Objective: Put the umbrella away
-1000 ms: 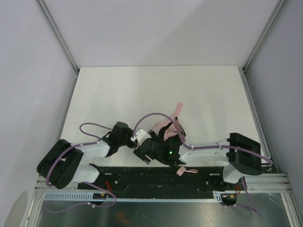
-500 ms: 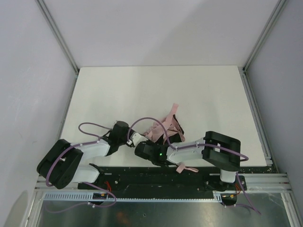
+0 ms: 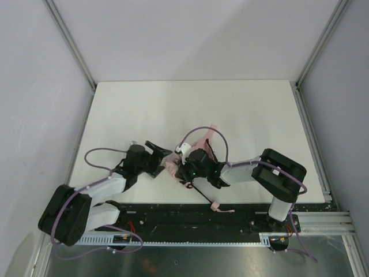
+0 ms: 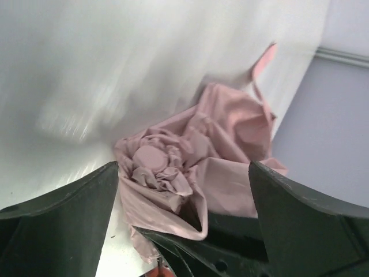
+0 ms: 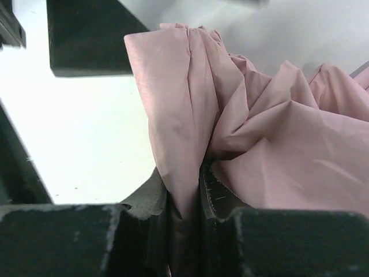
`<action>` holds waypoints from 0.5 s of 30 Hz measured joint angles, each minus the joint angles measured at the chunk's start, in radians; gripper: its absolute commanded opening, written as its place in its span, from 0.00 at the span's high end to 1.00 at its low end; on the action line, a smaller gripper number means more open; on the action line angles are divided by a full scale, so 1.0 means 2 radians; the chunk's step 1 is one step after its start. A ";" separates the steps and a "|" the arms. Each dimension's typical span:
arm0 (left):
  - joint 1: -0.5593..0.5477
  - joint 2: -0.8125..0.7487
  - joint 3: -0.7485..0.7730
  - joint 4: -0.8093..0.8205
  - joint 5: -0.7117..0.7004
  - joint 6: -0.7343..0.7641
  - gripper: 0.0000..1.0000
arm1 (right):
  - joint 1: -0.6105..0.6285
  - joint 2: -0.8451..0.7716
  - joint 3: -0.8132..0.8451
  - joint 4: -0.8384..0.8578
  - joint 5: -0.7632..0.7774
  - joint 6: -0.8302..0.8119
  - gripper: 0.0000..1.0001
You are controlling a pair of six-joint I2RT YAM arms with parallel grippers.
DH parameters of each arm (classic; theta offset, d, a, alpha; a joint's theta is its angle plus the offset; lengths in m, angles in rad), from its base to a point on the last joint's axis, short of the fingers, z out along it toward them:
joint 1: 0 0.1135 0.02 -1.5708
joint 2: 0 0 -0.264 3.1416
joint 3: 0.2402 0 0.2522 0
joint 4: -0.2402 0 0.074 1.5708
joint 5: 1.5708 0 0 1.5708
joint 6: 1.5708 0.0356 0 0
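Note:
The umbrella (image 3: pixel 200 144) lies as a crumpled pale pink bundle near the table's middle front. Its thin black shaft (image 3: pixel 202 192) runs toward the near edge and ends at the small pink handle (image 3: pixel 216 205). My right gripper (image 5: pixel 183 193) is shut on a fold of the umbrella's fabric (image 5: pixel 173 115). My left gripper (image 4: pixel 184 196) is open, its jaws spread wide on either side of the bunched fabric (image 4: pixel 173 161) without touching it. Seen from the top camera, the left gripper (image 3: pixel 163 161) faces the right gripper (image 3: pixel 180 167) across the fabric's left end.
A black rail (image 3: pixel 190 216) with the arm bases runs along the near edge. Grey walls and metal frame posts (image 3: pixel 72 46) enclose the white table (image 3: pixel 173 104) on three sides. A purple cable (image 3: pixel 202 131) arcs over the right wrist.
My left gripper has opened and let go of the umbrella. The right gripper closed on the fabric.

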 measured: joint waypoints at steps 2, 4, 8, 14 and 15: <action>0.025 -0.022 -0.003 0.002 0.012 0.014 0.01 | -0.025 0.008 -0.011 0.036 -0.060 0.023 1.00; 0.051 -0.049 -0.008 0.004 0.029 0.028 0.01 | -0.048 0.021 -0.017 0.068 -0.118 0.041 1.00; 0.073 -0.089 -0.023 0.011 0.064 0.035 0.01 | -0.091 0.052 -0.021 0.121 -0.219 0.082 1.00; 0.049 -0.101 -0.055 0.006 0.098 0.007 0.01 | -0.133 0.084 -0.023 0.172 -0.308 0.135 1.00; 0.036 -0.101 -0.055 0.004 0.097 0.001 0.01 | -0.136 0.084 -0.025 0.177 -0.315 0.139 1.00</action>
